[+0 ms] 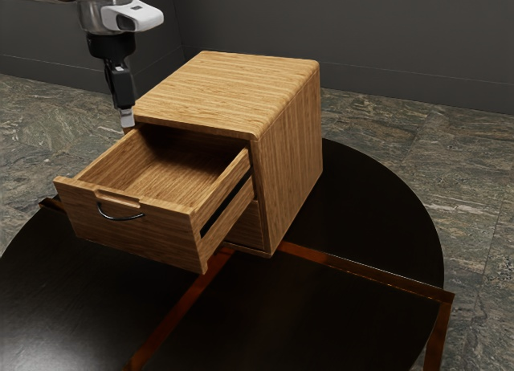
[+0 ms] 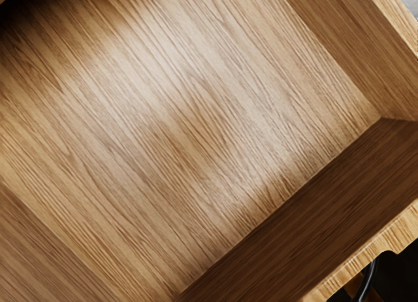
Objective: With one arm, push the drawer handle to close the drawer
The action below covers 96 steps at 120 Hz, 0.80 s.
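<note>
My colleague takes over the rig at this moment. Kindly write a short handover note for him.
Gripper: the black gripper hangs by the drawer's side away from the exterior camera, off the handle. Open or shut: I cannot tell.
Things: the brown wood-grain drawer stands well out of its matching box-shaped cabinet; the dark, thin, curved handle is on its front.
Done: closing not achieved.
Left: reach the handle, push the drawer fully in.
</note>
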Tool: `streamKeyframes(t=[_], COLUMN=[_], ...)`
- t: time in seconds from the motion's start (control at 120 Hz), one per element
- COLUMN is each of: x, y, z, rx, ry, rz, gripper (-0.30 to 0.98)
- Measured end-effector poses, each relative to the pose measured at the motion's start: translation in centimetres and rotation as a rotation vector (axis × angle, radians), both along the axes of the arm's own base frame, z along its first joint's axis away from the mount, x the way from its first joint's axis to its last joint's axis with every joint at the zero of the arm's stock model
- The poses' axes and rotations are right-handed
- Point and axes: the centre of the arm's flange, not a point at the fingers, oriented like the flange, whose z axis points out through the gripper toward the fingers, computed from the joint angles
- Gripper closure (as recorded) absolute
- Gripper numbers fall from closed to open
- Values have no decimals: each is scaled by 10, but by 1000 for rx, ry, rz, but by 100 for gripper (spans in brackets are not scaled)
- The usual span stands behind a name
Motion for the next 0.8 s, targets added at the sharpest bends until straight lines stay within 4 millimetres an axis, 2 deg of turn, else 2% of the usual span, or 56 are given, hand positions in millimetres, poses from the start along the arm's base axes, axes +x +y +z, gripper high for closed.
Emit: streamKeyframes(t=[0.117, 0.133, 0.15, 0.2, 0.233, 0.267, 0.317, 0.35, 0.392, 0.458, 0.5, 0.583, 0.667, 0.8], x=[0, 0, -3, -48, -86, -119, -180, -215, -234, -234, -231, -227, -226, -225], y=[0, 0, 0, 0, -3, 5, 31, 36, 31, 16, 11, 2, -4, -16], z=[0, 2, 17, 108, 150, 169, 172, 162, 120, 47, 15, -36, -67, -88], rx=[-3, -2, 0, -1, 0, -1, 9, 14, 16, 24, 23, 14, 11, -28], ry=[0, -4, -35, -208, -277, -289, -270, -248, -170, -37, 13, 73, 101, 119], rz=[-4, -5, -4, 4, 4, 28, 116, 153, 166, 160, 166, 171, 194, 254], gripper=[0, 0, 0, 0, 0, 0, 0, 0, 0, 0, 0, 0, 0, 2])
